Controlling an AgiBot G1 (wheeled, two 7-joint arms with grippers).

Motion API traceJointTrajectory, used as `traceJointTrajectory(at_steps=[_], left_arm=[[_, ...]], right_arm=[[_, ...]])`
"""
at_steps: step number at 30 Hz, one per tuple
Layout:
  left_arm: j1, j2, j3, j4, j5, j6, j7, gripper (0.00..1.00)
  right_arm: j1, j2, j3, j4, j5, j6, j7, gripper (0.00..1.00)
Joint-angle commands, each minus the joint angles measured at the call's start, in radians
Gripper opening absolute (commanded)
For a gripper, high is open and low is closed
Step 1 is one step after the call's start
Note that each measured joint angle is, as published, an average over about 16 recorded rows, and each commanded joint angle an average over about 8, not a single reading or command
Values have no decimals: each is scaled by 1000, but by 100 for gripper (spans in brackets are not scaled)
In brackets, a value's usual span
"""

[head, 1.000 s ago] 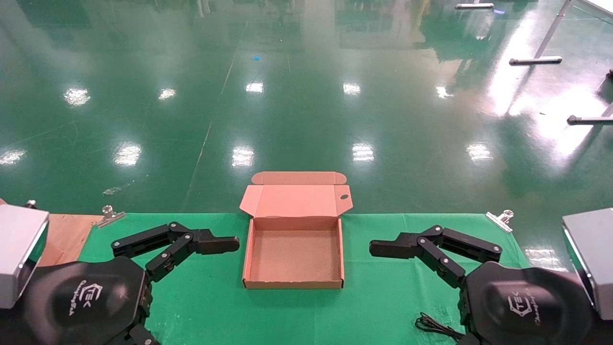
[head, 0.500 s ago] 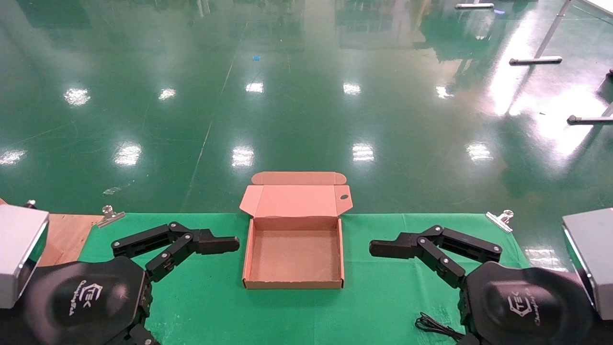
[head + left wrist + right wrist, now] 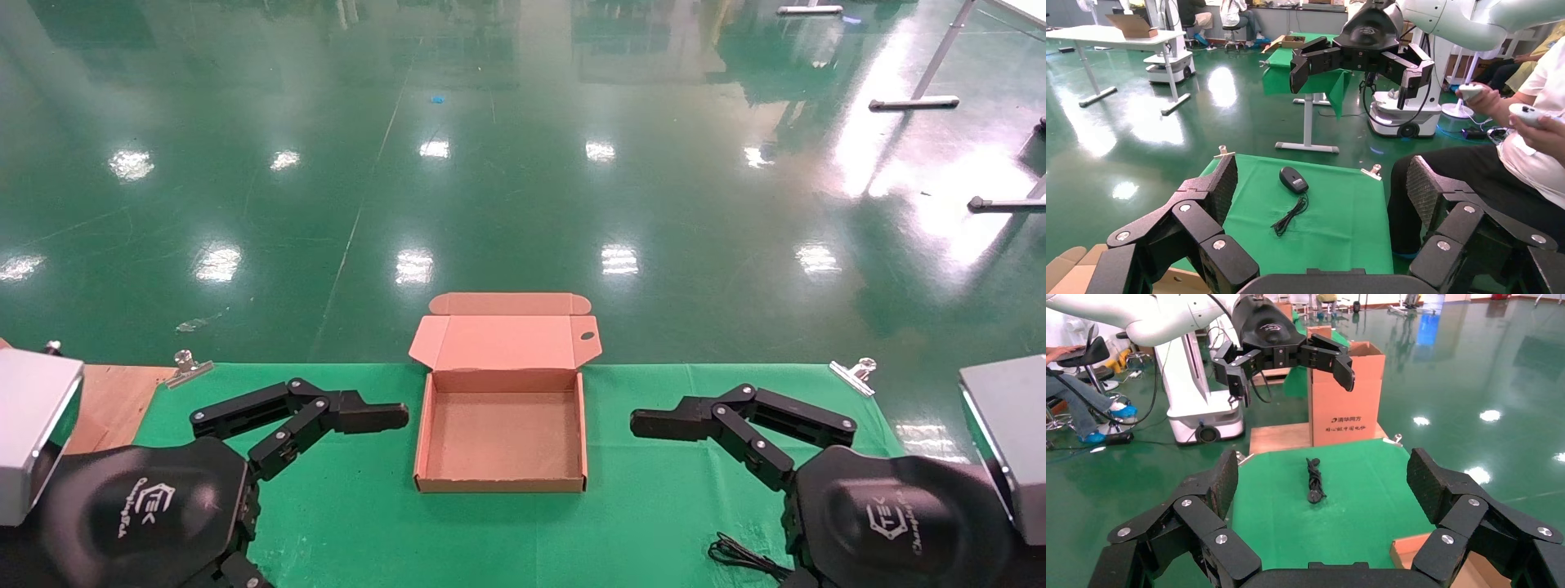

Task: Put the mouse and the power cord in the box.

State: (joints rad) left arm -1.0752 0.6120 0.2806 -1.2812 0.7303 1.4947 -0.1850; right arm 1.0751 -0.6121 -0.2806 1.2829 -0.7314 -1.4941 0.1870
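**Both arms parked beside an empty box**

Nothing has moved since the earlier frames. The box (image 3: 500, 433) sits open (lid back) on the green bench (image 3: 654, 523), between the left end effector (image 3: 327, 425) and right end effector (image 3: 703, 425), both spread wide, holding nothing. The mouse (image 3: 1293, 180) lies on the bench's right side; the power cord (image 3: 1313, 481) lies on its left.

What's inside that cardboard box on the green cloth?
Nothing: the box sits open, showing only its bare floor. The mouse and power cord still lie outside on the cloth. Nothing hides the inside.
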Motion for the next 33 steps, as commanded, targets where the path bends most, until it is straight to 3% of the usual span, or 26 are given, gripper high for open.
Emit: traceJointTrajectory(at_steps=[1,9,14,26,33], left_arm=[[0,0,0,0,0,0,0,100],[2,3,5,3,4,4,1,100],[-6,7,29,23,64,21,32,100],[-120,44,168,174,408,52,161,100],[-248,104,268,373,654,42,273,100]], right_arm=[[-1,1,1,1,1,-1,1,100],[-1,-9,-3,-5,1,0,-4,100],[15,-24,-34,-15,-71,-9,-27,100],[211,-95,-236,-54,-574,-28,-66,100],[350,-174,-382,-105,-925,-43,-59,100]])
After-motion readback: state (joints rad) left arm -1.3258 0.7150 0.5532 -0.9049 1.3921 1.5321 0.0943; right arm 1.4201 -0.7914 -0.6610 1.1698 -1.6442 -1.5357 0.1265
